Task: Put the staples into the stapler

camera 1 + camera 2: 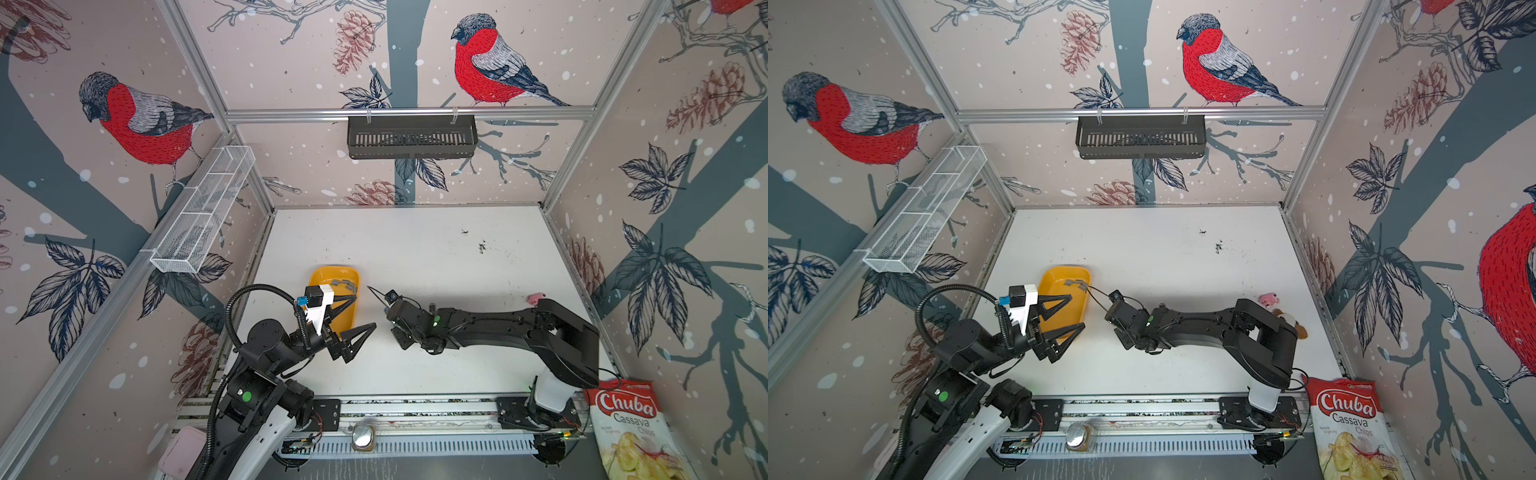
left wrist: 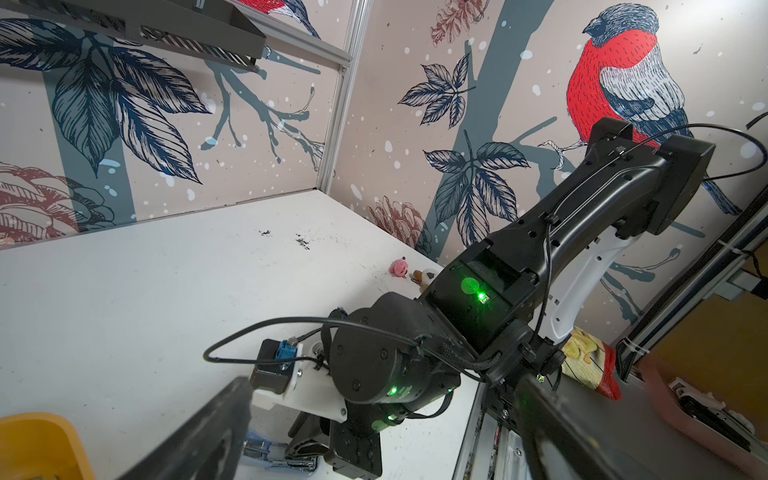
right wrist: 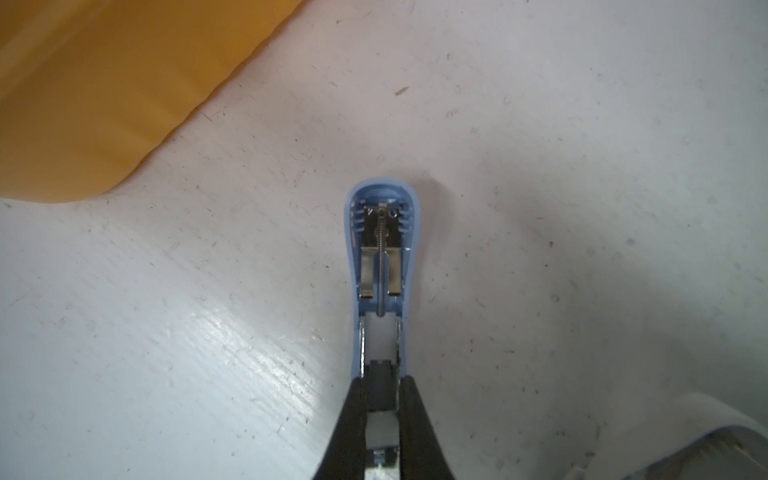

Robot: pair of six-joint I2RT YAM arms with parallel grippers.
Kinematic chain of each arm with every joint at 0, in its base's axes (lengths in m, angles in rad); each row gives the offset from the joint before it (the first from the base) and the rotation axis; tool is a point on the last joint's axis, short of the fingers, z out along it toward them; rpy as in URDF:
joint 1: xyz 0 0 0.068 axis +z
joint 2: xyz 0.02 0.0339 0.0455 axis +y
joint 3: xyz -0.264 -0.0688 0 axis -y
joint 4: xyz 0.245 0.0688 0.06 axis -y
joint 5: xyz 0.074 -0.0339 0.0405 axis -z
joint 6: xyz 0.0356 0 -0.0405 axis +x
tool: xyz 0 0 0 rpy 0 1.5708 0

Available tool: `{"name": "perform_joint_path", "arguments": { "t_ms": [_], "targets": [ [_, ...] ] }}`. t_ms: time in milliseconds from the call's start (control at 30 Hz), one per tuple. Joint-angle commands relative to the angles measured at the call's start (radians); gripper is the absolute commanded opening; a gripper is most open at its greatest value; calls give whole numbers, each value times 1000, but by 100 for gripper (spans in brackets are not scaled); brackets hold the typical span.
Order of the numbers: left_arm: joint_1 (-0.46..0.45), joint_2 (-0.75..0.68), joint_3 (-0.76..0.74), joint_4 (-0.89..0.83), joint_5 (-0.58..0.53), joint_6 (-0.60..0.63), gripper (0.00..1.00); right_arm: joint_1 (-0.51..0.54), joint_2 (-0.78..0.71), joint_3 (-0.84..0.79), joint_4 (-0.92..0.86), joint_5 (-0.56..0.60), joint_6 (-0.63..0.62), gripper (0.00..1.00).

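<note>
Staples (image 1: 345,285) lie as a few short grey strips inside the yellow tray (image 1: 328,272), bunched against its far right side. In both top views they are too small to count surely, and neither wrist view shows them. The tray sits near the left edge of the tabletop (image 1: 415,249). It is partly covered by the left end effector (image 1: 360,313), whose fingers are spread wide and hold nothing, one over the tray and one just past its near right corner. The left wrist view shows mostly the right arm and the tabletop and walls, with blurred dark finger edges and one yellow corner of the tray.

In both top views the stapler (image 3: 380,249) is hidden beneath the right arm, which reaches from the right edge toward the tray. The right wrist view shows it plainly: a blue shell swung open, with its spring and metal plate bared. The tray's rounded corner is near it but apart. The right end effector (image 3: 382,388) pinches the stapler's narrow rear between two black fingers. Whether the blue shell rests on the tabletop or hangs just above it cannot be told. In the left wrist view the stapler (image 2: 266,451) shows only as a sliver of blue and chrome under the right wrist. A pale curved shape (image 3: 706,449) is cut off at the frame corner and cannot be identified.
</note>
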Motion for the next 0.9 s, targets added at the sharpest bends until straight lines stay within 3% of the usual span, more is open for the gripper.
{"name": "perform_joint_path", "arguments": {
  "t_ms": [0, 867],
  "targets": [
    [1, 2, -1, 21, 11, 2, 98, 3, 4, -3, 7, 6, 20, 14],
    [2, 8, -3, 22, 13, 2, 98, 20, 18, -4, -13, 28, 32, 18]
  ]
}}
